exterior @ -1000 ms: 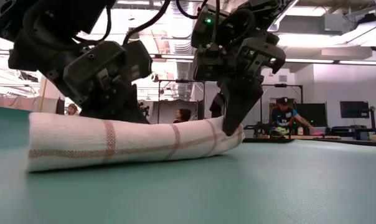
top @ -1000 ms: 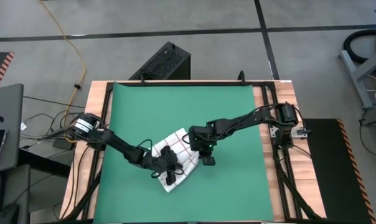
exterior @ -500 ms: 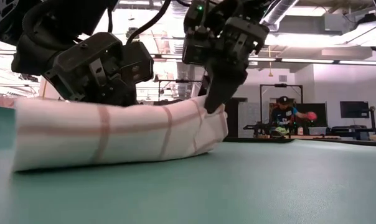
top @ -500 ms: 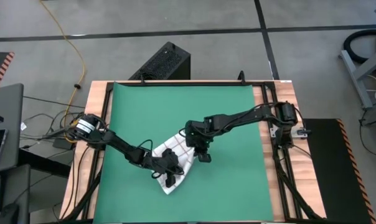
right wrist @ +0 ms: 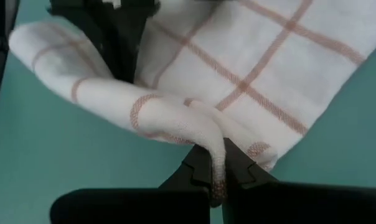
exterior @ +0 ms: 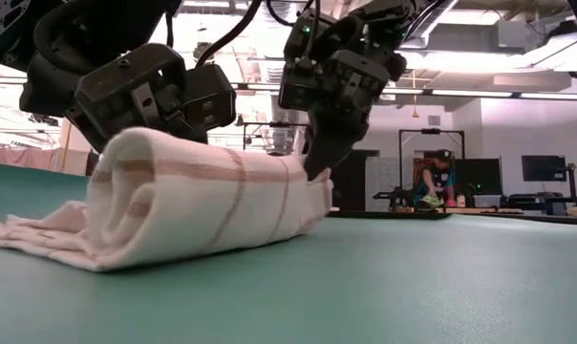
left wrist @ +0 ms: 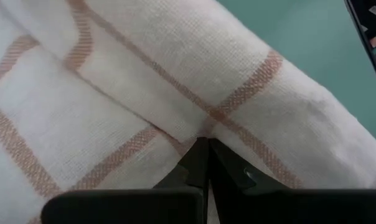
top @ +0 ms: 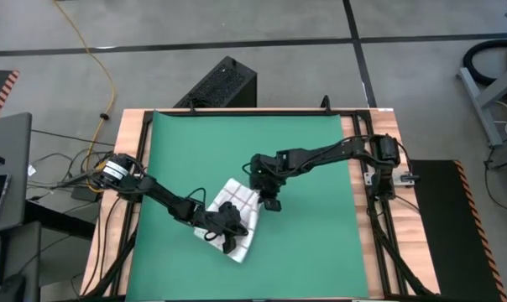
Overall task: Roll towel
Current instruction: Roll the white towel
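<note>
A partly rolled towel (top: 235, 220) lies near the middle of the green mat (top: 321, 243). The left gripper (top: 226, 237) and right gripper (top: 269, 201) each pinch it, apparently at opposite ends of the roll.

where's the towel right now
In the high view the towel lies partly rolled on the green mat, toward its front and left of centre, pinched between the left tool and right tool.
</note>
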Motion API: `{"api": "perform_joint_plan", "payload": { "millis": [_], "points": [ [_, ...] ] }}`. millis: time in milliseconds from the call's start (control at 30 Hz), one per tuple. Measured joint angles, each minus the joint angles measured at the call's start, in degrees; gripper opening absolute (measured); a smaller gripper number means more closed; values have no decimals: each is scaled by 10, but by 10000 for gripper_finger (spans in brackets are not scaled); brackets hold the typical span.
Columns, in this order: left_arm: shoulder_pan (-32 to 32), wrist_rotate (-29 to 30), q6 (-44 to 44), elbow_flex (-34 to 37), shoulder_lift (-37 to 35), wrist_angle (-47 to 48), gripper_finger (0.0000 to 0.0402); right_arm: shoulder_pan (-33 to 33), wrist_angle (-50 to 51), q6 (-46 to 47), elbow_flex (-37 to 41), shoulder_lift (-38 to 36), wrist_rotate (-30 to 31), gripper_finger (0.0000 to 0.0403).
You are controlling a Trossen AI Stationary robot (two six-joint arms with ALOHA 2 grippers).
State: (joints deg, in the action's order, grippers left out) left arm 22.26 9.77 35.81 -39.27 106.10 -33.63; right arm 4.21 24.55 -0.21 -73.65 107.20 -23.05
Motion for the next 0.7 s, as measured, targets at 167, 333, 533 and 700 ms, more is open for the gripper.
{"api": "perform_joint_plan", "payload": {
  "millis": [167,333,533,700],
  "points": [
    [1,-6,0,0,0,1,0,1,-23,2,-2,36,1,18],
    [1,-5,0,0,0,3,0,4,-45,3,-3,55,4,18],
    [0,-12,2,0,0,5,0,6,-44,2,-3,56,4,18],
    [0,-16,25,0,-4,8,0,8,-45,1,-5,77,4,18]
  ]
}}
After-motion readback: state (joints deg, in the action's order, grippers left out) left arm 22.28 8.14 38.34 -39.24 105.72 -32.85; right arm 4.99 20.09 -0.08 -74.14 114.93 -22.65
